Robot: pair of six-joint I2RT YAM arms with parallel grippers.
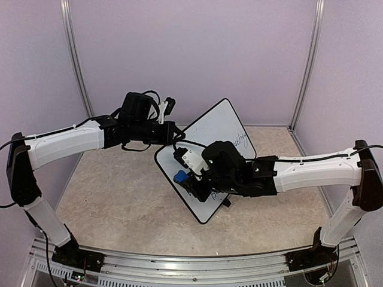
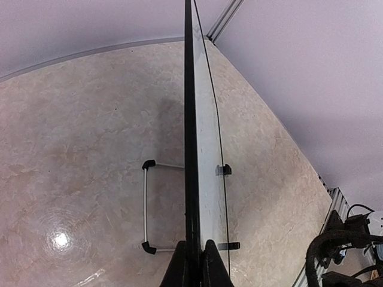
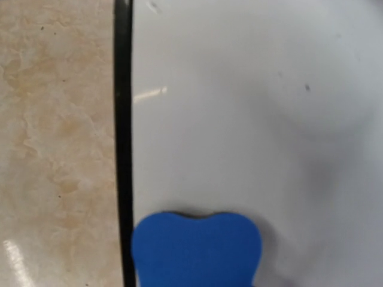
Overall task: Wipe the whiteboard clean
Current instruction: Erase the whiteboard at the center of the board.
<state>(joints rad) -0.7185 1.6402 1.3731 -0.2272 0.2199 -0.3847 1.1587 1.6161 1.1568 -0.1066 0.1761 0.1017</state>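
- Table (image 1: 119, 203): beige, between lilac walls.
- Board (image 1: 218, 128): stands tilted near the table's middle, its corners like a diamond from above.
- Left claw (image 1: 173, 133): pinched tight on the board's black rim at 10 o'clock.
- Right claw (image 1: 187, 168): narrow, it holds the eraser at the board's 8 o'clock part.
- Eraser (image 3: 197, 251): blue, flat against the white face, just beside the rim.
- Writing (image 1: 240, 140): dark marks near the board's 3 o'clock edge.
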